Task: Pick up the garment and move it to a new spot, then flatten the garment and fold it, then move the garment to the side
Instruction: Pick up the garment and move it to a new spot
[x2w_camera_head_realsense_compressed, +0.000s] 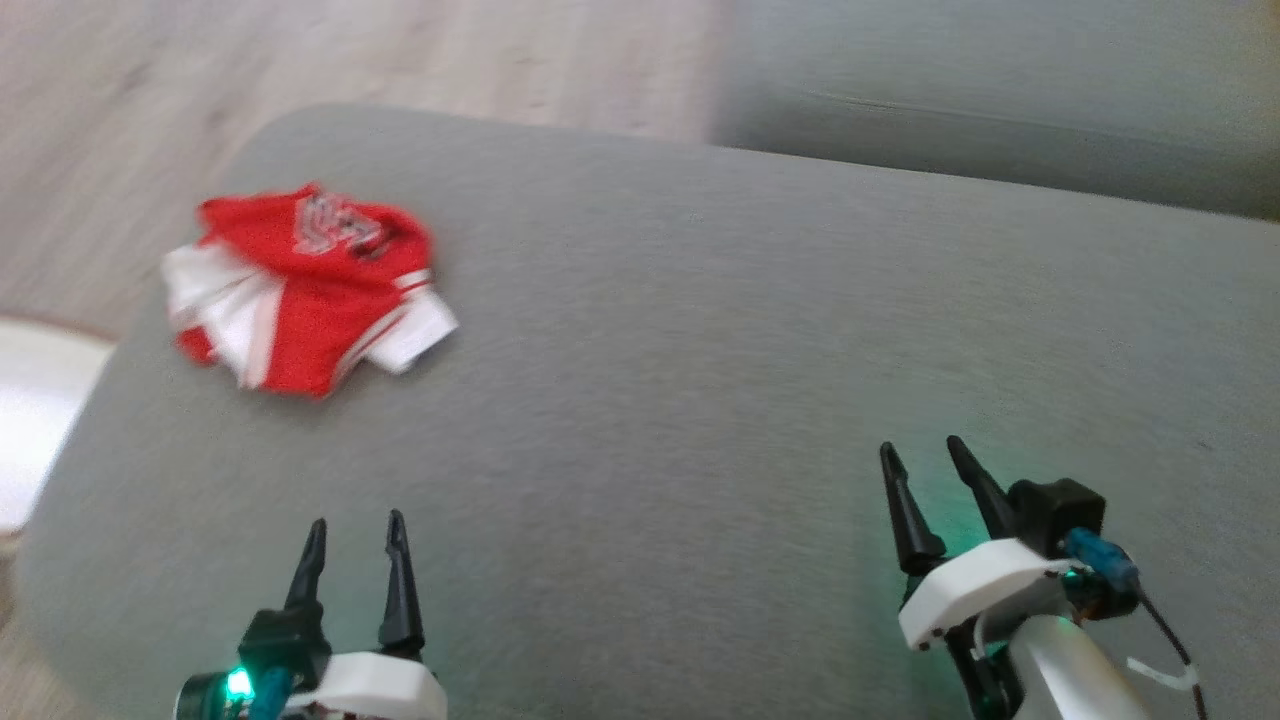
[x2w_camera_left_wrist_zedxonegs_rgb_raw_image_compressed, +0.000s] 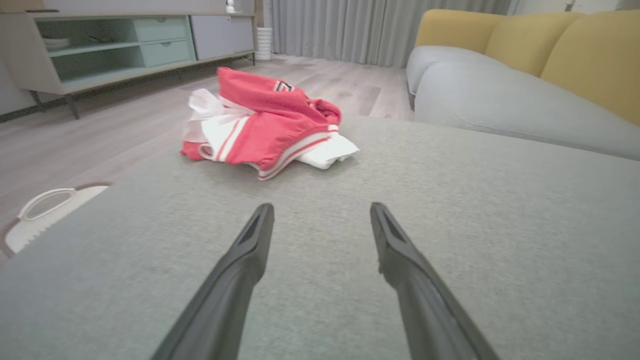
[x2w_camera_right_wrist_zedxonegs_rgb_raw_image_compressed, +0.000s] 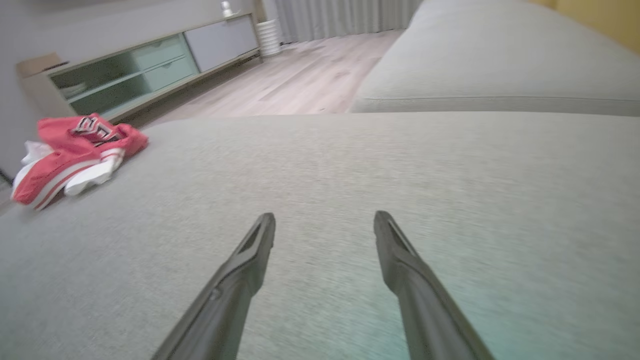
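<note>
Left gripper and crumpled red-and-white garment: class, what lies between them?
Just bare grey fabric cushion, in the left wrist view, between the open left gripper and the crumpled red-and-white garment.

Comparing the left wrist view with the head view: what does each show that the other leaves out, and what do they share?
Left wrist view adds the room: a low cabinet, grey curtains and yellow back cushions. Head view adds the right gripper, open. Both share the grey seat, the crumpled red and white garment lying free on it, and the open left gripper.
</note>
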